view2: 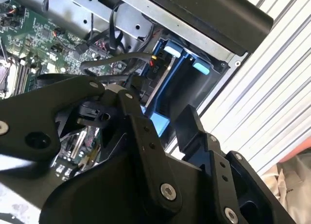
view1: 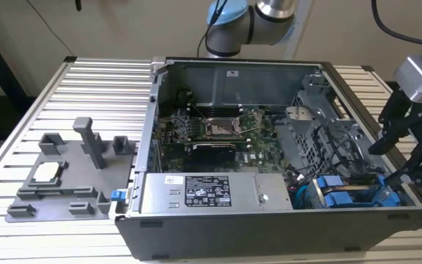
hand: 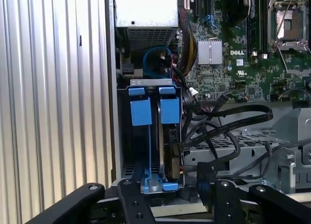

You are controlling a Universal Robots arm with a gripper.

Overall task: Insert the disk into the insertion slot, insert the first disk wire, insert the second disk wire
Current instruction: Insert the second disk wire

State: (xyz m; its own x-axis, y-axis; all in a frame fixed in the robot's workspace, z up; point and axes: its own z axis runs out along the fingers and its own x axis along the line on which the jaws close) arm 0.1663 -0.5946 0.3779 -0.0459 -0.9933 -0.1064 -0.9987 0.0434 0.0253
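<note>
The gripper (view1: 401, 159) hangs at the exterior view's right of the open case (view1: 270, 242), just above its side wall, with the drive cage (view1: 350, 192) below and beside it. In the cage, just beside the gripper, the disk (hand: 167, 136) sits in the slot (hand: 165, 90), the space next to it empty. The board (view1: 218, 132) lies farther in from the gripper, the power unit (view1: 207, 192) past the cage, and a fixture (view1: 64, 176) rests on the table (view1: 20, 236), well apart on the case's far side

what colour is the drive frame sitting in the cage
Bright blue; the disk frame shows best in the first wrist view.
</note>
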